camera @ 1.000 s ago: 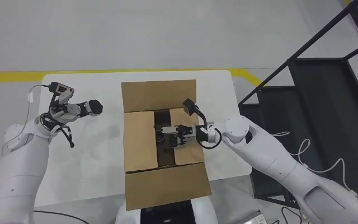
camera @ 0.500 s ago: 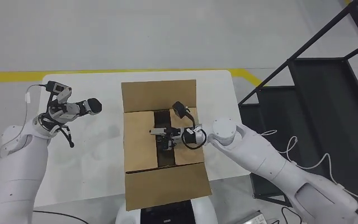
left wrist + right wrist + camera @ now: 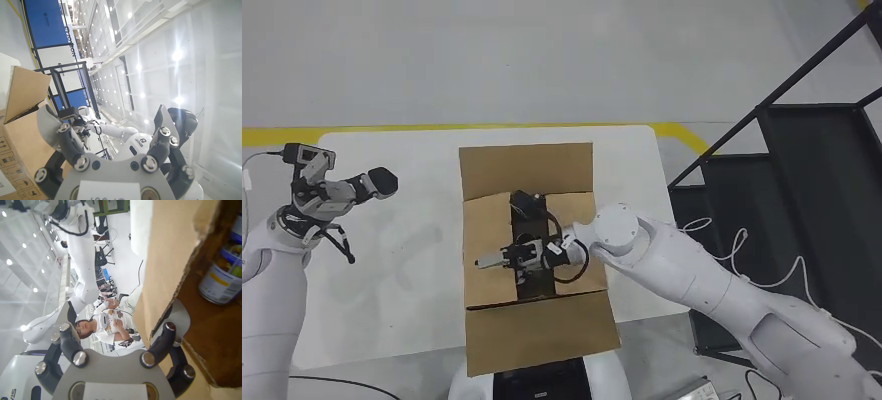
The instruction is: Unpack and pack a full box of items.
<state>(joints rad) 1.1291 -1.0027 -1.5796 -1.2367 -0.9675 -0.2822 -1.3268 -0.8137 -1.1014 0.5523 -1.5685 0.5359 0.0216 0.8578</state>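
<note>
A brown cardboard box (image 3: 527,170) stands mid-table with its far and near outer flaps folded out. My right gripper (image 3: 500,260) lies across the opening at the left inner flap (image 3: 487,235). In the right wrist view it (image 3: 121,317) is open, and that flap's edge (image 3: 162,275) runs between its fingers. Inside the box I see a labelled can (image 3: 219,285). My left gripper (image 3: 382,182) hangs open and empty over the table left of the box; its wrist view shows the gripper (image 3: 105,121) and the box's side (image 3: 24,132).
The white table (image 3: 402,290) has bare room on the left of the box. A black metal stair frame (image 3: 802,150) stands just off the table's right edge. The near outer flap (image 3: 542,340) hangs over the front edge.
My right arm has swung left across the box opening, from the right inner flap to the left one. My left arm has drawn back to the left, away from the box.
</note>
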